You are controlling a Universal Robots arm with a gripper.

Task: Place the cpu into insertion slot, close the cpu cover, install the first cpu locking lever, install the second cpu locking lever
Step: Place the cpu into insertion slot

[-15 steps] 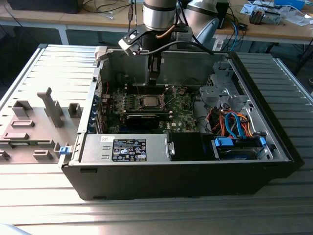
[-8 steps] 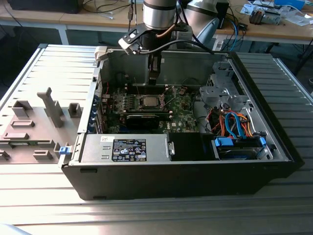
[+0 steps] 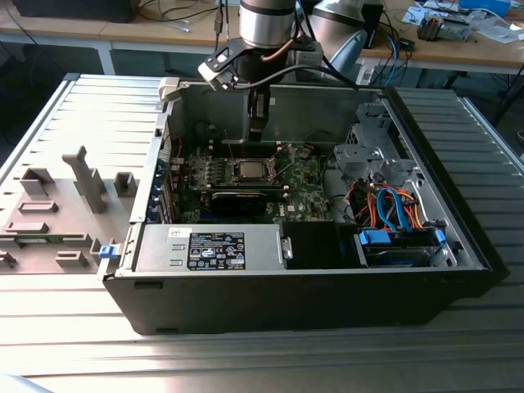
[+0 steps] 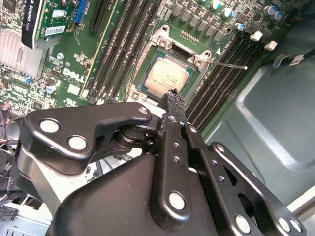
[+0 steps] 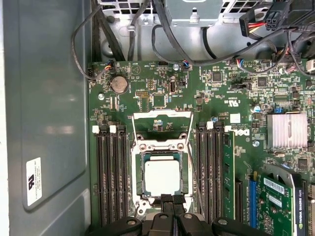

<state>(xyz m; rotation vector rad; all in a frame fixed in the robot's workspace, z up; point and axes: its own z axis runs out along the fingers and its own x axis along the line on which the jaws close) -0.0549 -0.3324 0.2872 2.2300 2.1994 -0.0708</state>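
Silver-grey chip (image 5: 162,178) lies flat in the socket (image 5: 139,169), the cover (image 5: 162,114) hinged open beyond the socket's far edge, the claw (image 5: 171,198) closed and empty at its near edge.

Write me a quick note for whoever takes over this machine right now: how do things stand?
The gripper is shut and empty, its tips close over the socket's near edge.
The cpu lies flat in the slot, its metal top exposed.
The cover looks swung open, not over the cpu.
One lever sticks out loose beside the socket.
Done: cpu placed. Left: cover not closed, levers not latched.
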